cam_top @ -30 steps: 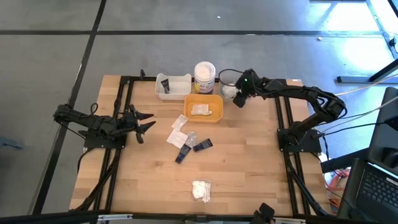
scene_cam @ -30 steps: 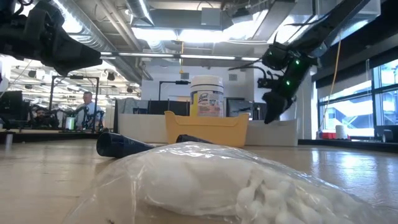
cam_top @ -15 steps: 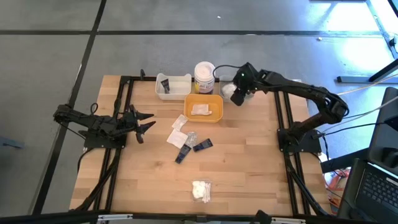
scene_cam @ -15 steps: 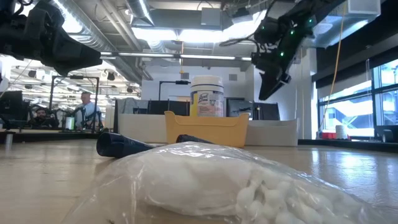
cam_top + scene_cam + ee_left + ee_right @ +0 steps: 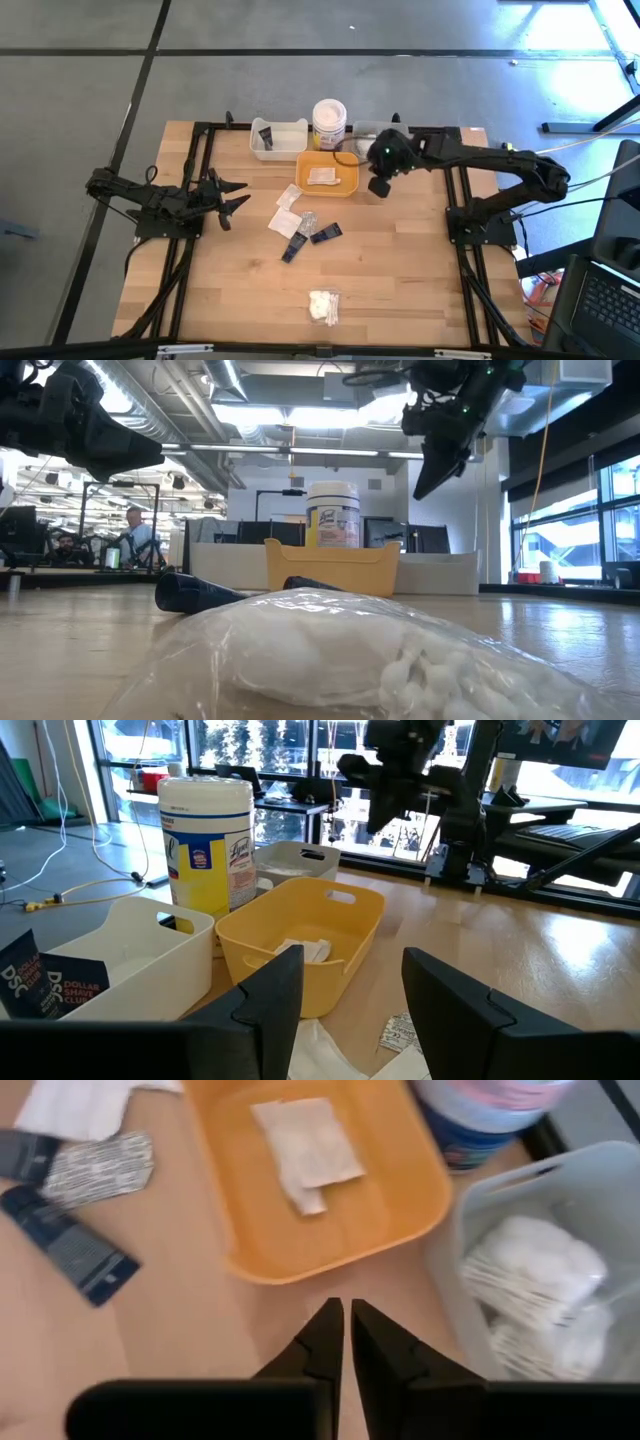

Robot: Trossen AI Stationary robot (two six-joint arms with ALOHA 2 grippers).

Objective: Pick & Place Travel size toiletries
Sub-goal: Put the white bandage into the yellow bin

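Hovering empty above the desk (image 5: pixel 400 280) just beside the yellow tray (image 5: pixel 320 1175), the right tool (image 5: pixel 345 1330) has its fingers pressed together, nothing between them. Wrapped cotton pieces (image 5: pixel 535 1275) lie in the grey tray (image 5: pixel 590 1190), so the step looks like turning toward another pick. Loose sachets (image 5: pixel 287 210), black tubes (image 5: pixel 325 233) and a cotton pack (image 5: pixel 323 305) wait mid-desk; reaching them calls for spreading first. The left tool (image 5: pixel 232 197) rests spread at the left side.

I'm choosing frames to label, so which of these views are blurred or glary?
Right wrist view: motion-smeared, edges of the yellow tray soft. Low view: the clear-wrapped fluffy pack looms out of focus and ceiling lights glare. Left wrist view: windows bright but the jar label is readable. High view: evenly lit, glare patch top right.
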